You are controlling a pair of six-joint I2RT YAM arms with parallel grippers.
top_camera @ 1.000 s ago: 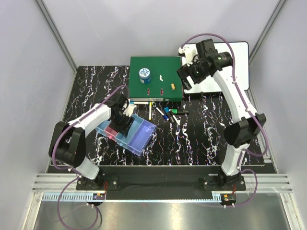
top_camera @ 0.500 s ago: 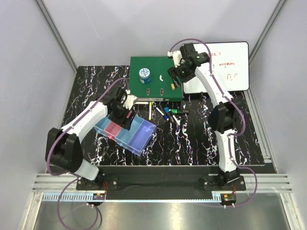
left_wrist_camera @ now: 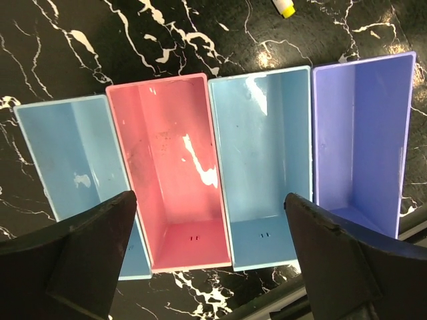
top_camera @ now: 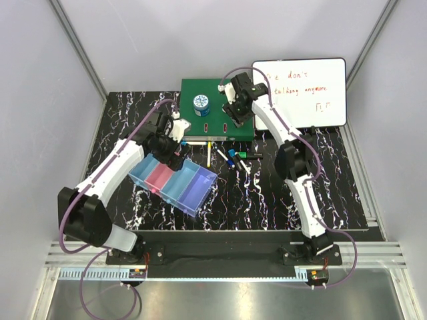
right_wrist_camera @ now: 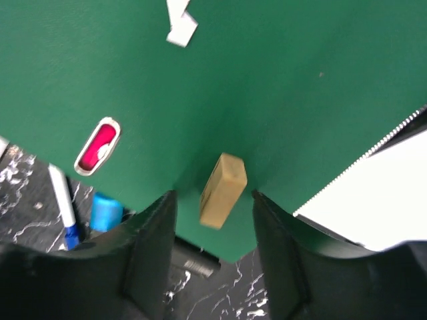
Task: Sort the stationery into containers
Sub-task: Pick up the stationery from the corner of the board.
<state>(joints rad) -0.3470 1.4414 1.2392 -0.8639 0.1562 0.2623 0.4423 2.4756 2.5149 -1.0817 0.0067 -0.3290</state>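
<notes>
Bins (top_camera: 175, 183) lie in a slanted row on the table (top_camera: 253, 200) in the top view, with bare tabletop at their 3 and 6 o'clock. Pens (top_camera: 233, 157) are scattered at the bins' 2 o'clock, just off the near edge of the binder (top_camera: 190, 90). The tin (top_camera: 201, 104) stands on the binder. The whiteboard (top_camera: 303, 83) lies at the binder's 3 o'clock. The left arm reaches up and bends back, with the left gripper (top_camera: 170, 148) over the row's far edge. The right arm stretches toward 11 o'clock, with the right gripper (top_camera: 235, 115) over the binder.

Left wrist: the left gripper (left_wrist_camera: 208, 198) looks down at a slant, its fingers (left_wrist_camera: 87, 257) wide apart and holding nothing. All four bins (left_wrist_camera: 263, 160) are empty, their walls touching side by side. A yellow-tipped marker (left_wrist_camera: 283, 7) lies at 12 o'clock, apart from the row.

Right wrist: the right gripper (right_wrist_camera: 212, 197) has its fingers (right_wrist_camera: 150, 250) spread either side of a tan block (right_wrist_camera: 223, 189) on the binder (right_wrist_camera: 267, 80), with a gap showing on each side. The binder's edge runs close at 6 o'clock, with pens (right_wrist_camera: 105, 212) past it at 8 o'clock and the whiteboard (right_wrist_camera: 373, 180) at 4 o'clock. A white scrap (right_wrist_camera: 180, 23) lies at 12 o'clock.
</notes>
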